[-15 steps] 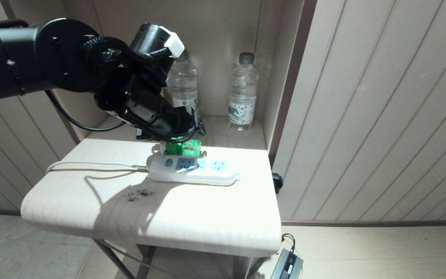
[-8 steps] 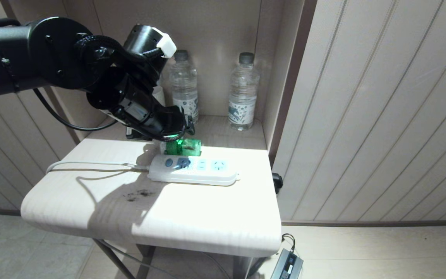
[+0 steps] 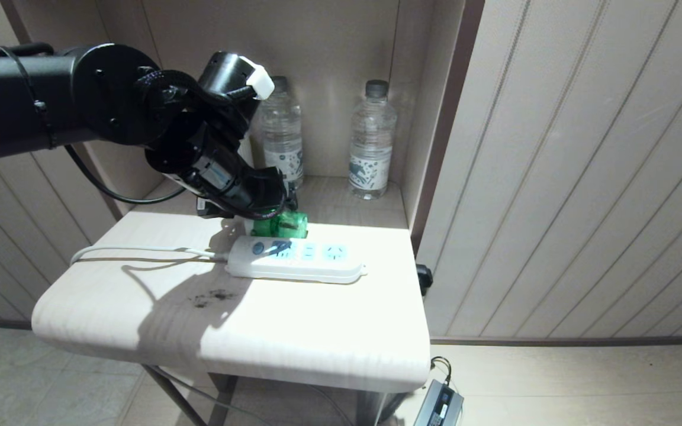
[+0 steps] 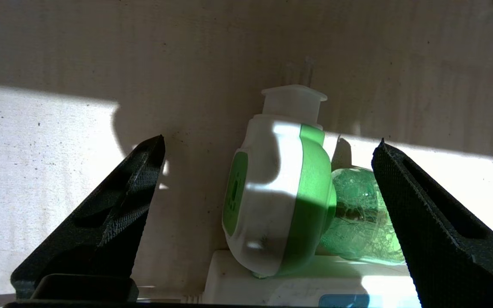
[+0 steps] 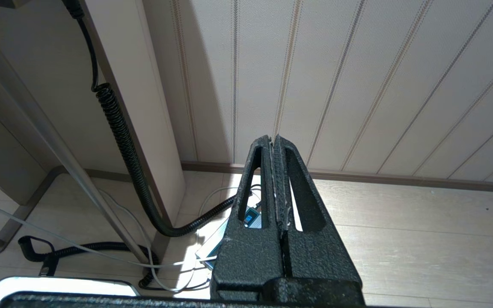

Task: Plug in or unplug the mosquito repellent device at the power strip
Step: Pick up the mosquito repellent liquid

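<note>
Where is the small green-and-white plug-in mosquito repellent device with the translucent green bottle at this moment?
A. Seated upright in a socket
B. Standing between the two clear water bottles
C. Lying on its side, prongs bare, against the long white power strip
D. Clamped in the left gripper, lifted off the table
C: the left wrist view shows the mosquito repellent device lying on its side, prongs bare, against the power strip, between the open fingers of the left gripper, untouched.

Glossy plastic mosquito repellent device (image 4: 280, 201); matt wood-grain table (image 3: 293, 331); smooth plastic power strip (image 3: 296, 260).
</note>
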Available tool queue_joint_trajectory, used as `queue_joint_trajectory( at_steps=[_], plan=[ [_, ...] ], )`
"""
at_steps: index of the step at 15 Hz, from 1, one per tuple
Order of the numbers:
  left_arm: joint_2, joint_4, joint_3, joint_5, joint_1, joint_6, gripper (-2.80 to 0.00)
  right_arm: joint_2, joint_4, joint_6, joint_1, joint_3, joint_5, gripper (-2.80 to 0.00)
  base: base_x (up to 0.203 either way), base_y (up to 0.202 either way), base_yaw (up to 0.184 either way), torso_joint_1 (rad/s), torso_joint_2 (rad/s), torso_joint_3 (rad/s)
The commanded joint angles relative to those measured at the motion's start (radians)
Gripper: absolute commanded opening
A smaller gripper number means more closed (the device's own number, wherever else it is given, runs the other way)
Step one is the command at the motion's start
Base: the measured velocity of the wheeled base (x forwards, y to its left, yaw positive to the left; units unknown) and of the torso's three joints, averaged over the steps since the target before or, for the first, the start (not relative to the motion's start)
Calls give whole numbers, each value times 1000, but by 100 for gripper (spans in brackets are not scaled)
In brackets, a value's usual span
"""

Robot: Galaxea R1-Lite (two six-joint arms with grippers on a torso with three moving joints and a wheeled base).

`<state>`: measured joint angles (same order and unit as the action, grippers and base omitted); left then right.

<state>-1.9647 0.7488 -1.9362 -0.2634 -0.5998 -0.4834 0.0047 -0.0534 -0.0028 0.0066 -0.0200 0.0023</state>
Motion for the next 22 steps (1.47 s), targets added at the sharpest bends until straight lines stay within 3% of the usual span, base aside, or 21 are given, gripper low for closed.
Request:
queue_joint_trajectory(
  at_steps=[1,2,15,18,22],
  plan=[
    [-2,4,0,-2,-2,-3,0,1,0,0,0,0,1,-280,0,0,0,0,0,0],
    [-2,4,0,-2,-2,-3,-280,1,0,0,0,0,1,-280,0,0,0,0,0,0],
    [24,4,0,-12,-1,-1,-280,1,0,0,0,0,1,-280,0,0,0,0,0,0],
    [80,5,0,-76,-1,21,-280,1,-2,-2,1,-1,1,-280,0,0,0,0,0,0],
    [149,42,2,-200,-4,117,-280,1,-2,0,1,-1,1,-280,0,0,0,0,0,0]
  ],
)
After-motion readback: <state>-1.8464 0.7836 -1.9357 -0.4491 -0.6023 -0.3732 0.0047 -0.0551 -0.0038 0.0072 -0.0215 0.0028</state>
